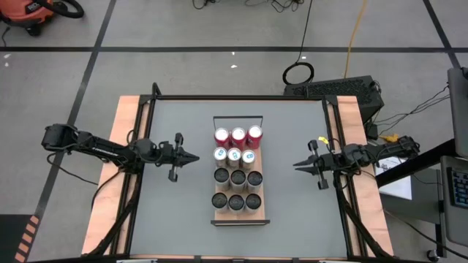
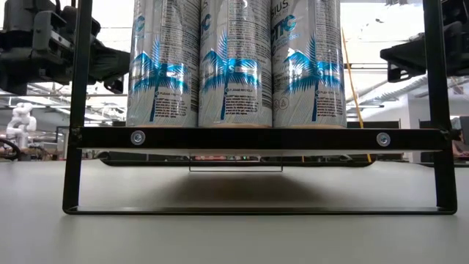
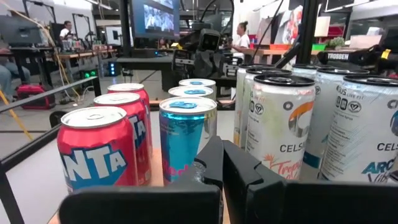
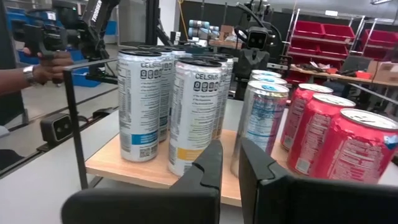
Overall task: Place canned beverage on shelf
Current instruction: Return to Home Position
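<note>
The shelf (image 1: 238, 216) lies lengthwise in the middle of the grey table (image 1: 183, 212), its wire rail at the far short end. A black frame holds it clear of the tabletop. Twelve cans stand on it in four rows of three:

- three red cans (image 1: 238, 136) just inside the rail
- three white-blue cans (image 1: 235, 155) in a straight row beside the red ones
- two rows of tall cans (image 1: 238, 177) filling the near end

All stand upright and close together.

The left gripper (image 1: 194, 157) hangs over bare table to the left of the shelf, level with the white-blue row. It points at that row but stays apart from it, its fingers closed together on nothing. The right gripper (image 1: 296, 165) mirrors it on the opposite side, also well off the shelf. Its fingers are drawn together too, with only a thin slit between them, and it holds nothing.
</note>
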`<act>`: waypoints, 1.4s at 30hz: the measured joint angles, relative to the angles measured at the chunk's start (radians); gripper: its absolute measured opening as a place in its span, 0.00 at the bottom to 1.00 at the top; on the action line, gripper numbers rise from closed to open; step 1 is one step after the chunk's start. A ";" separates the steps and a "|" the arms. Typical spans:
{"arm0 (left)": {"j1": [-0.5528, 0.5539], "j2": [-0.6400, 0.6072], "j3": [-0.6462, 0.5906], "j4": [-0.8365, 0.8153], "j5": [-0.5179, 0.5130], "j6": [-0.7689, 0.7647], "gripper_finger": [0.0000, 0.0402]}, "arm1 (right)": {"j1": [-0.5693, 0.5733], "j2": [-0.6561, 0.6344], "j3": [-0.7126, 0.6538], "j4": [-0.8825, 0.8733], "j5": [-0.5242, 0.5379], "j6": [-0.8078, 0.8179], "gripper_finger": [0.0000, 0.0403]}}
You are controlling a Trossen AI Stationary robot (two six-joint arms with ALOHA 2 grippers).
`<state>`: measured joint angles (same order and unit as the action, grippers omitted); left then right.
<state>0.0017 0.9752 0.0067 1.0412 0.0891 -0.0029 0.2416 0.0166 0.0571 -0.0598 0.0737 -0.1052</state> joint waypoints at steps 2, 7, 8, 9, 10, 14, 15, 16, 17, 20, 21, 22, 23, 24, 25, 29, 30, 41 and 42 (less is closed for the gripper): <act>0.000 -0.001 0.000 0.000 0.000 0.000 0.00 | -0.006 0.000 -0.016 0.032 0.003 -0.013 0.00; 0.000 -0.019 0.000 0.000 -0.015 0.009 0.00 | -0.014 0.002 -0.041 0.074 0.004 -0.011 0.00; 0.000 -0.025 0.000 0.000 -0.015 0.010 0.00 | -0.014 0.002 -0.041 0.075 0.003 -0.015 0.00; 0.000 -0.032 0.000 0.000 -0.015 0.013 0.00 | -0.014 0.001 -0.041 0.078 0.004 -0.022 0.00; 0.000 -0.040 0.000 -0.001 -0.015 0.015 0.00 | -0.014 0.001 -0.041 0.079 0.003 -0.029 0.00; 0.000 -0.083 0.000 -0.013 -0.006 0.017 0.00 | -0.014 0.001 -0.041 0.086 0.003 -0.059 0.00; 0.000 -0.095 0.000 -0.021 0.003 0.018 0.00 | -0.014 0.001 -0.041 0.088 0.003 -0.070 0.00; 0.000 -0.110 0.000 -0.030 0.008 0.018 0.00 | -0.014 0.001 -0.041 0.088 0.004 -0.082 0.00; 0.000 -0.126 0.000 -0.048 0.009 0.017 0.00 | -0.017 0.001 -0.041 0.090 0.004 -0.089 0.00; 0.000 -0.171 -0.001 -0.103 0.009 0.016 0.00 | -0.035 0.001 -0.041 0.090 0.004 -0.090 0.00; 0.000 -0.187 -0.001 -0.118 0.009 0.016 0.00 | -0.040 0.001 -0.041 0.090 0.004 -0.085 0.00; 0.000 -0.203 -0.001 -0.130 0.010 0.016 0.00 | -0.045 0.001 -0.041 0.090 0.004 -0.081 0.00; 0.000 -0.219 -0.001 -0.141 0.011 0.017 0.00 | -0.048 0.001 -0.041 0.090 0.004 -0.074 0.00; 0.000 -0.235 -0.001 -0.157 0.011 0.020 0.00 | -0.051 0.001 -0.041 0.090 0.003 -0.069 0.00; 0.000 -0.250 -0.001 -0.174 0.011 0.025 0.00 | -0.051 0.001 -0.042 0.090 0.001 -0.065 0.00; 0.000 -0.328 -0.001 -0.241 0.019 0.034 0.00 | -0.051 0.001 -0.042 0.085 -0.040 -0.060 0.00; 0.000 -0.351 -0.001 -0.267 0.021 0.034 0.00 | -0.051 0.001 -0.042 0.082 -0.051 -0.056 0.00; 0.000 -0.604 -0.001 -0.600 0.019 -0.009 0.00 | -0.051 0.001 -0.042 0.079 -0.052 -0.041 0.00; 0.000 -0.622 -0.001 -0.620 0.019 -0.011 0.00 | -0.051 0.001 -0.042 0.079 -0.052 -0.041 0.00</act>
<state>0.0017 0.3528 0.0055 0.4210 0.1081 -0.0135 0.1905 0.0177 0.0154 0.0191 0.0219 -0.1463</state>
